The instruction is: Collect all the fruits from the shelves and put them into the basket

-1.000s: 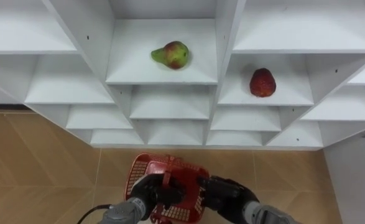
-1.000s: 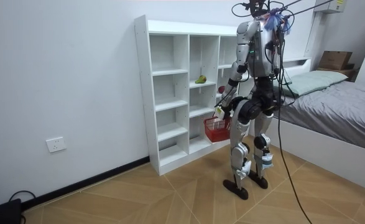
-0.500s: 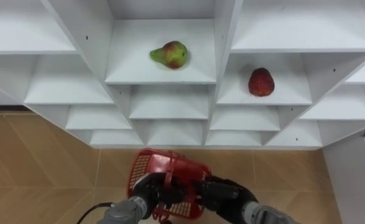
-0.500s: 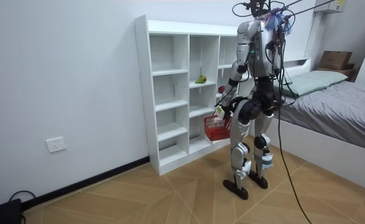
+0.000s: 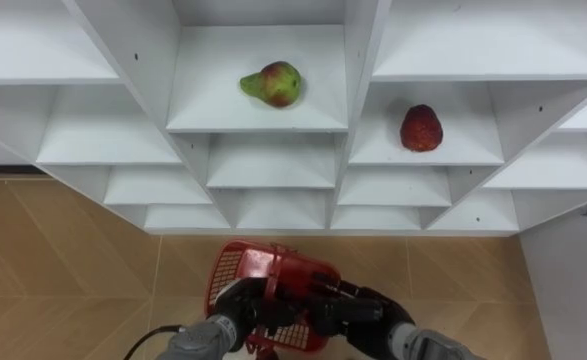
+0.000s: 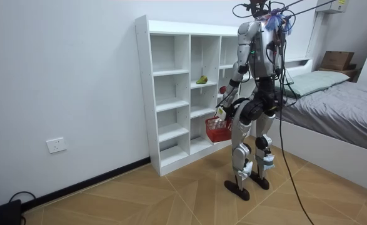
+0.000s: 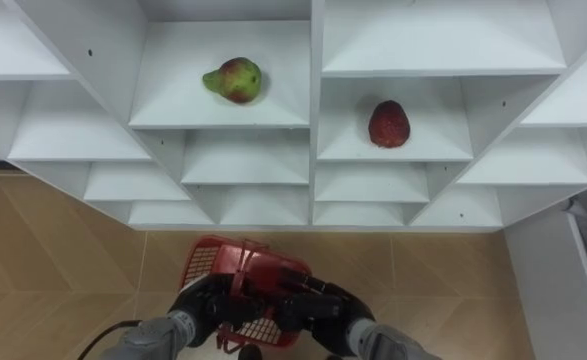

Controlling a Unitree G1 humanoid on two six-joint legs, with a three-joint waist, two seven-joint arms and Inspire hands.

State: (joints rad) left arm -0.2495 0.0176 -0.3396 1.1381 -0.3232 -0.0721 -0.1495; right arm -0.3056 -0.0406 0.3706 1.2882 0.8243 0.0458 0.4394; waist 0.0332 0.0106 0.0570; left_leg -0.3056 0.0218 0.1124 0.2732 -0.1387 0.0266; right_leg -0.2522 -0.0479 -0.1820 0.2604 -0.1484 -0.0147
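while the left hand (image 5: 235,308) curls its fingers round the upright handle of the red plastic mesh basket (image 5: 229,268), low in the left eye view, the right hand (image 5: 351,312) lies against the basket's right side beside that handle; whether it grips i cannot tell. both fruits sit well apart from the hands, up in the white closet of open shelves (image 5: 363,70): a green-and-red pear (image 5: 271,84) in the middle compartment and a rounded dark red fruit (image 5: 421,128) one compartment right and a shelf lower. the right eye view shows the same, basket over brown wood-pattern floor (image 7: 53,250). from the room view, the robot stands upright facing the closet, basket before its thighs, a grey bed (image 6: 349,100) behind it.
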